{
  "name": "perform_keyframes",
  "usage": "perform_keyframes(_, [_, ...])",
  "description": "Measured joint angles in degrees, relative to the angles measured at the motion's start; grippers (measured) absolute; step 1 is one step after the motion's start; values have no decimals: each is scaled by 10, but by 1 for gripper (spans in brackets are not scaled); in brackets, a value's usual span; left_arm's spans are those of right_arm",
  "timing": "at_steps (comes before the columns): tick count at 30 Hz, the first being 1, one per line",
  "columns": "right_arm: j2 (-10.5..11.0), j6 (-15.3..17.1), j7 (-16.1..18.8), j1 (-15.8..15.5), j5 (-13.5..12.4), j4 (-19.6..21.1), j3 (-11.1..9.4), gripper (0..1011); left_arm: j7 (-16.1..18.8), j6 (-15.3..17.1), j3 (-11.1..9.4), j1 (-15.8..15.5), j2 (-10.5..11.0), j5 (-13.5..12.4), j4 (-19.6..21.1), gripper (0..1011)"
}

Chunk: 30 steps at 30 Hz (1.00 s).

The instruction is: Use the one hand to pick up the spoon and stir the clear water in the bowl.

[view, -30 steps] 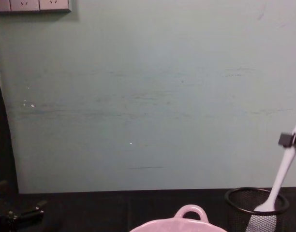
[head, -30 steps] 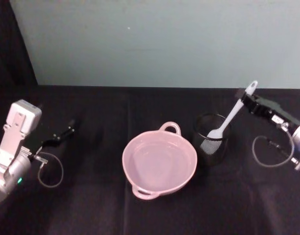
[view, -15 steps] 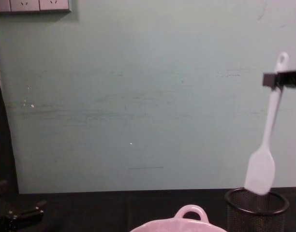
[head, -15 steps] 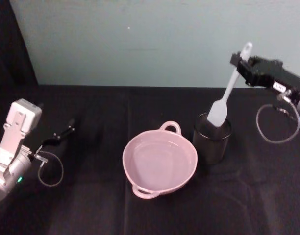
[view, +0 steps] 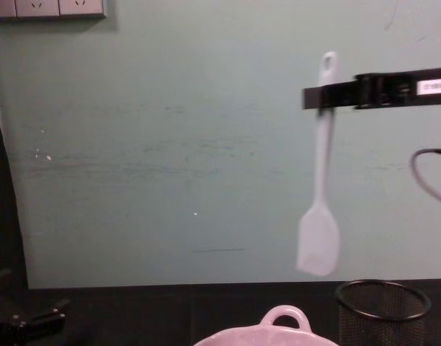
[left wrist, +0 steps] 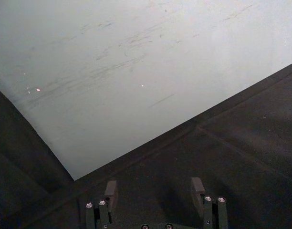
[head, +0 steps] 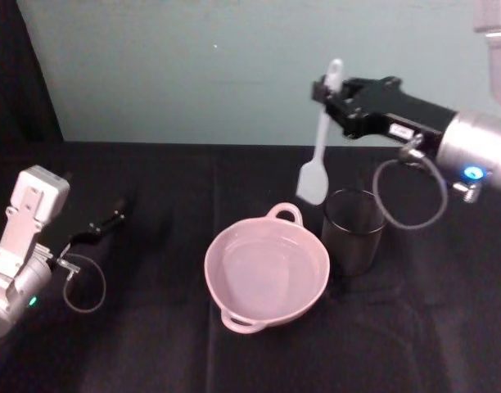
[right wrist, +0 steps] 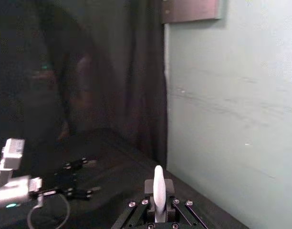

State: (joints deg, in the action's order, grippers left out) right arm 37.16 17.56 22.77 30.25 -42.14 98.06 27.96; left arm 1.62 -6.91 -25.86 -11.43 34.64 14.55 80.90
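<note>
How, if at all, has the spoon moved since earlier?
Yes. In the right gripper, the spoon rose out of the mesh cup and shifted left towards the bowl. The left gripper sits parked.

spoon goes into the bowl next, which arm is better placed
Right. The right gripper is shut on the spoon, which hangs head-down in the air near the far rim of the bowl. The left gripper rests open, low on the robot's left, far from both.

A black right gripper (head: pixel 330 92), raised high, pinches the upper handle of a long white spoon (head: pixel 319 141) that hangs head-down in the air, above the far rim of a water-filled pale pink round bowl (head: pixel 220 243).
</note>
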Motion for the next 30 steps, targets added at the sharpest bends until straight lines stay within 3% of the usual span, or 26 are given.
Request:
perform_keyframes(7, [-29,-26,40,16,34,-36,41,118,0,0,0,0,0,0,0,1005])
perform_keyframes(12, [-49,-59,70,16,51,-71,58,118,0,0,0,0,0,0,0,1005])
perform_keyframes(23, [-73,-156,121,-6,87,-126,70,118,0,0,0,0,0,0,0,1005])
perform_keyframes(30, [-85,-191,142,-14,104,-154,73,118,0,0,0,0,0,0,0,1005])
